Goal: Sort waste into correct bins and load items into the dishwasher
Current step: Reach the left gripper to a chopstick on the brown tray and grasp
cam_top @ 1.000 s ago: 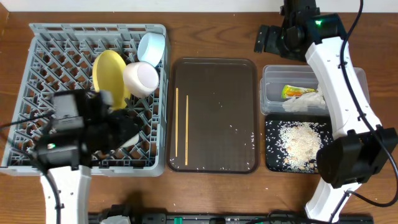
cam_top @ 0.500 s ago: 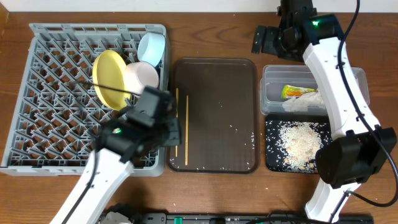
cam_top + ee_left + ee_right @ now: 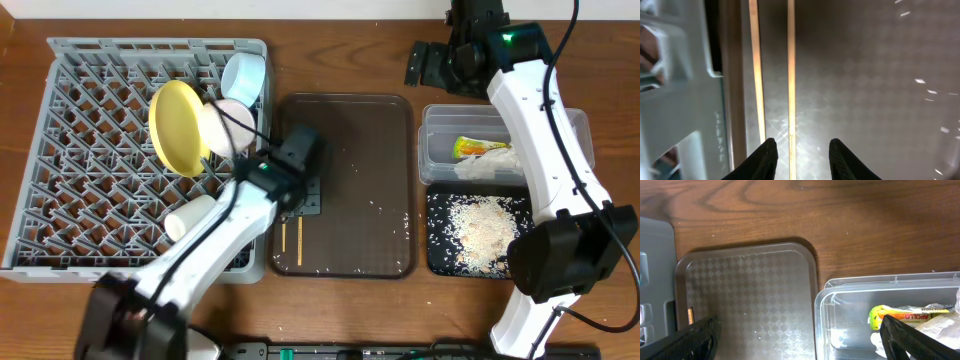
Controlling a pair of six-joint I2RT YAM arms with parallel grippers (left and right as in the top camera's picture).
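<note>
Wooden table (image 3: 330, 60) is carrying everything; at its left a grey dish rack (image 3: 90, 110) is holding a yellow plate (image 3: 172, 125) standing on edge, a white bowl (image 3: 232, 122) and a light-blue cup (image 3: 243, 75) close by it, and a white cup (image 3: 190, 215) lying on its side.

Beside the rack a brown serving tray (image 3: 360, 150) is bearing the chopsticks (image 3: 790, 75); they are lying side by side and parallel along its left rim, their long axis running from the far edge of the table toward the near edge.

The left gripper (image 3: 802, 155) is hanging low over them with its jaws partly apart; one stick is passing up between the fingers, the other is running just outside; whether either is being touched I cannot tell.

The right gripper (image 3: 802, 342) is hovering by the table's far edge, jaws spread wide and gripping nothing.

At the right a clear tub (image 3: 432, 150) is holding a snack wrapper (image 3: 478, 147) and a tissue (image 3: 490, 166); rice crumbs (image 3: 480, 228) are lying in the black tray (image 3: 434, 205).
</note>
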